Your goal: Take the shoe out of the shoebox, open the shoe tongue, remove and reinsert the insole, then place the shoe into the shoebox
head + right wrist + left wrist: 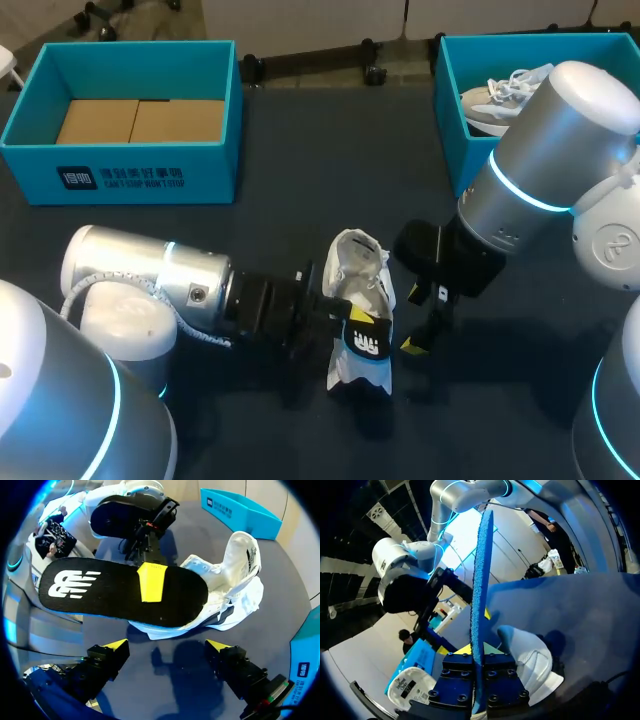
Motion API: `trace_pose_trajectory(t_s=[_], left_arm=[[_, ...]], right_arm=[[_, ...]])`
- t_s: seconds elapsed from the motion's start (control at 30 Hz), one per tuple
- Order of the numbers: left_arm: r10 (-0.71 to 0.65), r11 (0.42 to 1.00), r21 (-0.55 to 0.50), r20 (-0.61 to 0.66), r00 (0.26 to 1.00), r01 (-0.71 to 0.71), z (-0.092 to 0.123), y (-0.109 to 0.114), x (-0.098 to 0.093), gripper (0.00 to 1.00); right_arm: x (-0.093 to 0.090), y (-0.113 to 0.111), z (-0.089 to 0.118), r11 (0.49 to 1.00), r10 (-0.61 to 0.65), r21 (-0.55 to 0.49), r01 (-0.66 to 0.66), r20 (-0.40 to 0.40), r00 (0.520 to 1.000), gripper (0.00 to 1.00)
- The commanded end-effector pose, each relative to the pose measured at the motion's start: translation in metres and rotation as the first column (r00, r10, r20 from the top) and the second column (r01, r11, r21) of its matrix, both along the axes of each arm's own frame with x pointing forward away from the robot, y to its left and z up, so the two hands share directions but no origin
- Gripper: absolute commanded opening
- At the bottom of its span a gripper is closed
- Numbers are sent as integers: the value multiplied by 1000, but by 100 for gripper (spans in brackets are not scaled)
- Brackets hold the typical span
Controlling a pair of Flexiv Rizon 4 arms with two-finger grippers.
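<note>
Well, the left gripper (350,320) is shut tight on the insole (100,587). It pinches it near the middle, one finger on each flat face. The insole is thin, light and bendy, so its ends will likely flop. A hold near the middle looks good.

The white shoe (362,275) sits on the table (280,200) just past the left gripper's fingers, with its tongue open. I cannot tell if it touches the insole. It looks soft and light, so I think a push could make it slide or tip.

The right gripper (165,647) hangs just beside the shoe with its fingers wide apart, holding nothing. It could take the shoe by the firm heel, not the floppy tongue.
</note>
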State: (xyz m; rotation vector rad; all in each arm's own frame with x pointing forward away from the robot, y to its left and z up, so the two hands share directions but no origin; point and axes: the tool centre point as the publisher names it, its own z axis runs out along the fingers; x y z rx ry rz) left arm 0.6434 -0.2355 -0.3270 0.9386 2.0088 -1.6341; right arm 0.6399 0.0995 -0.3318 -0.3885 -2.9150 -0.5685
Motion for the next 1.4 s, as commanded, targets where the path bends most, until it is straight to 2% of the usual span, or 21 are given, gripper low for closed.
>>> trace_pose_trajectory(t_s=[0.03, 0.27, 0.53, 0.57, 0.63, 0.8, 0.93, 1.03, 1.2, 1.23, 1.27, 1.4], left_arm=[[6, 1000, 3, -1, 1000, -6, -12, -4, 10, 0], [31, 999, 31, 15, 999, -31, -25, -5, 19, 0], [43, 999, 10, 3, 999, -43, -23, -3, 17, 0], [41, 999, 7, 3, 999, -41, -21, -2, 15, 4], [39, 999, 1, 3, 999, -39, -19, -1, 12, 23], [39, 999, -6, 14, 999, -39, -9, 0, 4, 26], [36, 999, -13, 23, 999, -35, -2, 0, 0, 26], [34, 999, -15, 33, 999, -33, 3, -3, -4, 21], [28, 1000, -12, 42, 999, -28, 5, -6, -9, 19], [26, 1000, -14, 44, 999, -25, 6, -7, -10, 16], [22, 1000, -17, 46, 999, -22, 6, -7, -12, 2], [20, 1000, -12, 65, 998, -19, 0, -9, -12, 0]], right_arm=[[0, 1, -1, 1000, 0, 0, 0, 0, 1000, 100], [0, 1, -1, 1000, 0, 0, 0, 0, 1000, 100], [0, 1, -1, 1000, 0, 0, 0, 0, 1000, 100], [0, 1, -1, 1000, 0, 0, 0, 0, 1000, 100], [0, 1, -1, 1000, 0, 0, 0, 0, 1000, 100], [0, 1, -1, 1000, 0, 0, 0, 0, 1000, 100], [0, 1, -1, 1000, 0, 0, 0, 0, 1000, 100], [0, 1, -1, 1000, 0, 0, 0, 0, 1000, 100], [0, 1, -1, 1000, 0, 0, 0, 0, 1000, 100], [0, 1, -1, 1000, 0, 0, 0, 0, 1000, 100], [0, 1, -1, 1000, 0, 0, 0, 0, 1000, 100], [0, 1, -1, 1000, 0, 0, 0, 0, 1000, 100]])
